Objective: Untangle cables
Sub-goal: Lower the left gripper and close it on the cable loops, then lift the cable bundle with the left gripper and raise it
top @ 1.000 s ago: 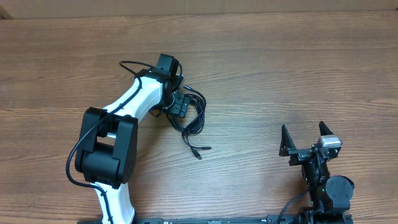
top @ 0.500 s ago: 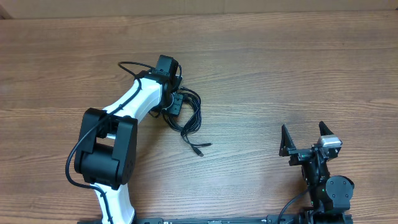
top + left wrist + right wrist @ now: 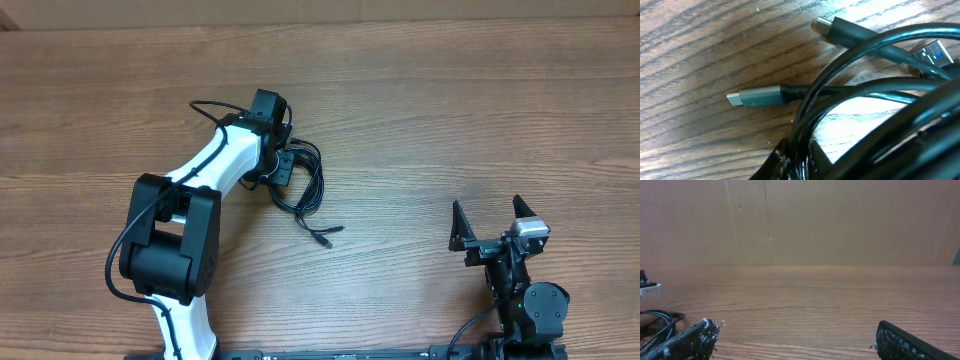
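The cables [image 3: 312, 190] lie as a tangled black bundle on the wooden table, left of centre. Two plug ends trail out toward the front. My left gripper [image 3: 284, 167] is down at the bundle's left side and shut on several strands. In the left wrist view the cables [image 3: 860, 90] fill the right part of the frame, pinched between the fingers of my left gripper [image 3: 802, 156]. A grey plug [image 3: 755, 96] and a blue-tipped connector [image 3: 935, 52] rest on the wood. My right gripper [image 3: 491, 222] stands open at the front right, far from the bundle, with nothing between its fingers [image 3: 690, 341].
The wooden table [image 3: 450, 120] stretches bare to the right of the bundle. A brown wall [image 3: 800, 220] closes off the far side. In the right wrist view a loop of cable [image 3: 660, 317] shows at the far left.
My left gripper has closed on the cable bundle. The bundle drew in slightly and the trailing plugs shifted a little to the right. The right arm has not moved.
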`<action>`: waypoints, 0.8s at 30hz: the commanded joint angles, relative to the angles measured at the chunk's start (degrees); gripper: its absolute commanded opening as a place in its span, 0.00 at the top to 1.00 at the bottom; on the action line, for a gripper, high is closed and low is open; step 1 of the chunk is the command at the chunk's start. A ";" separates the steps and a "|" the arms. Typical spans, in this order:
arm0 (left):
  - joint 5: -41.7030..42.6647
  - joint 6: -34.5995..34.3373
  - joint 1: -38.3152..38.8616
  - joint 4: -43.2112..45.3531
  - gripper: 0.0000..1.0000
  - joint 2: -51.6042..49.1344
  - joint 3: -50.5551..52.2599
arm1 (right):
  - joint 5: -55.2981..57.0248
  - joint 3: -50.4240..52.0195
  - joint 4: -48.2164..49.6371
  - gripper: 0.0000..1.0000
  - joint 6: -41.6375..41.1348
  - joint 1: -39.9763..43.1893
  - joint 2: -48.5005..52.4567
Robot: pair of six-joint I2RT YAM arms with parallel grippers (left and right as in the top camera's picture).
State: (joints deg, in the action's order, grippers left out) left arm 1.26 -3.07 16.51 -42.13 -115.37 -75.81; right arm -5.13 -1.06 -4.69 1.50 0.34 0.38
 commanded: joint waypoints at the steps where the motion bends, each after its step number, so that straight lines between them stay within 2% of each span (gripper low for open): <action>1: 3.08 -0.85 0.17 -0.81 0.90 -1.53 2.27 | -0.02 0.59 0.24 0.00 -0.22 0.15 -0.22; 8: 3.34 -2.03 0.17 -1.46 0.96 -1.53 2.27 | -0.04 0.59 0.24 0.00 -0.22 0.15 -0.22; 24: 11.10 -2.10 0.07 -4.74 0.96 -1.49 1.42 | -0.02 0.59 0.24 0.00 -0.22 0.15 -0.22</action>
State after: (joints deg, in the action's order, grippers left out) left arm 8.80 -4.40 16.47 -45.80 -115.24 -75.81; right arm -5.13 -1.06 -4.73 1.50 0.34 0.38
